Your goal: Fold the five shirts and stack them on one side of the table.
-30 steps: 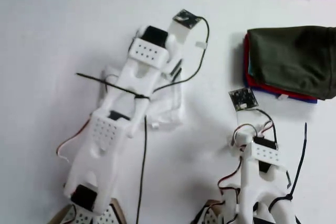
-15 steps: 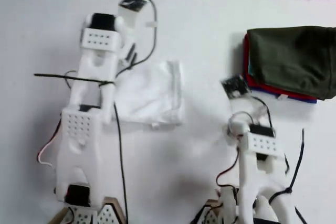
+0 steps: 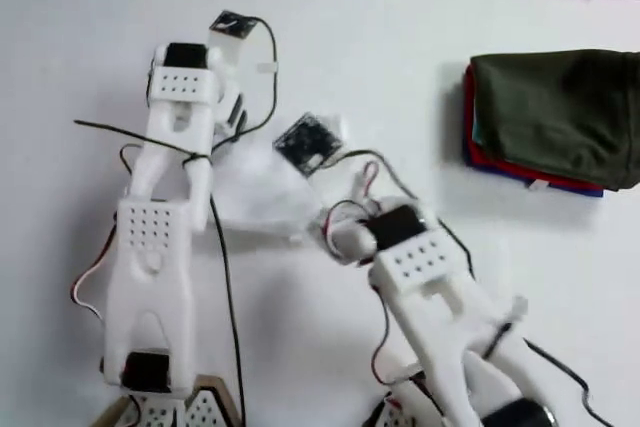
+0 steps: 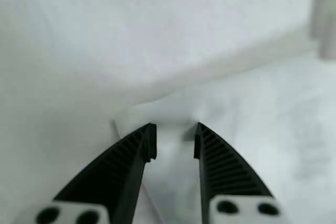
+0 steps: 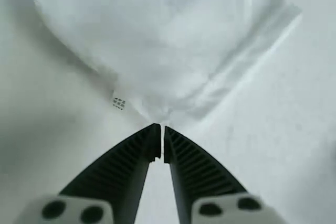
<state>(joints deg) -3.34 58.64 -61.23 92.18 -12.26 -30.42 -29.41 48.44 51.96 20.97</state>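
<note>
The white shirt (image 3: 268,192) lies on the table (image 3: 80,57) a little left of the centre of the high view, between the 2 arms. It is folded into a flat, nearly square bundle. As far as I can judge, its sides run roughly along the edges of the frame. The stack of folded shirts (image 3: 550,112), with a dark green one on top, sits at the right edge, well apart from it.

The left gripper (image 4: 173,141) is at the upper left end of the shirt. Its fingers stand well apart and the white cloth lies just beyond the tips, so I judge nothing is pinched there. The right gripper (image 5: 159,141) is at the opposite, lower right end. Its fingers are pressed almost together and the tips touch a corner of the hem, but I cannot tell if any cloth is caught.

So each gripper is at 1 of 2 opposite corners. The cloth lies straight ahead of the right fingers, and I think they must spread before they can take that corner. The right arm is also the nearer one to the stack, so it seems the natural one to carry the shirt there
</note>
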